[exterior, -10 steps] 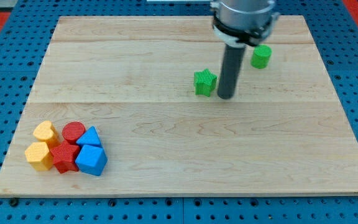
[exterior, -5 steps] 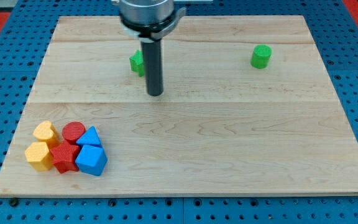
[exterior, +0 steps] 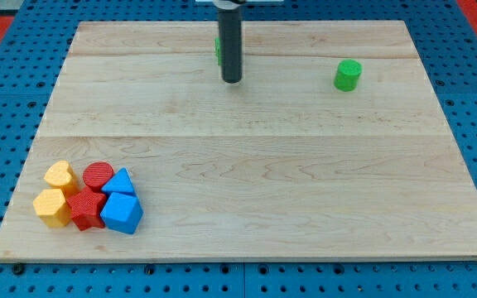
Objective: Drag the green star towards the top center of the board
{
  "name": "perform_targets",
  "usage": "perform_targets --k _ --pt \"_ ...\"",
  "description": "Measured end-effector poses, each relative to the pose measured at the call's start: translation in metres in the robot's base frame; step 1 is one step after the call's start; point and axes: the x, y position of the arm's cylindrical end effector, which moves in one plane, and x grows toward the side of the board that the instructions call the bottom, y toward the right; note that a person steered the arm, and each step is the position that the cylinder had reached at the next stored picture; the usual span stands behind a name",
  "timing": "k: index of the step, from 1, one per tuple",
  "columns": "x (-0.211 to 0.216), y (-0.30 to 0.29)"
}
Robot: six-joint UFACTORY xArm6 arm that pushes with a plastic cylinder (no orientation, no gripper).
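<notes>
Near the board's top centre, my tip sits just below the green star, mostly hidden behind the rod, apparently placed there by pushing; no claw fitted, nothing held; green cylinder well right

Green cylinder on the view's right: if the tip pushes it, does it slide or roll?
The green cylinder stands upright on the smooth wooden board, so it would likely slide, not roll. It looks small and rigid, probably light. Off-centre contact from my tip might spin it aside.
</notes>
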Motion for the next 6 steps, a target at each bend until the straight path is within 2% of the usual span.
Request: perform_targets --k 1,3,5,6 --pt "-0.025 0.005" --pt "-0.066 -0.025" --pt "-0.046 -0.039" --pt "-0.055 -0.062"
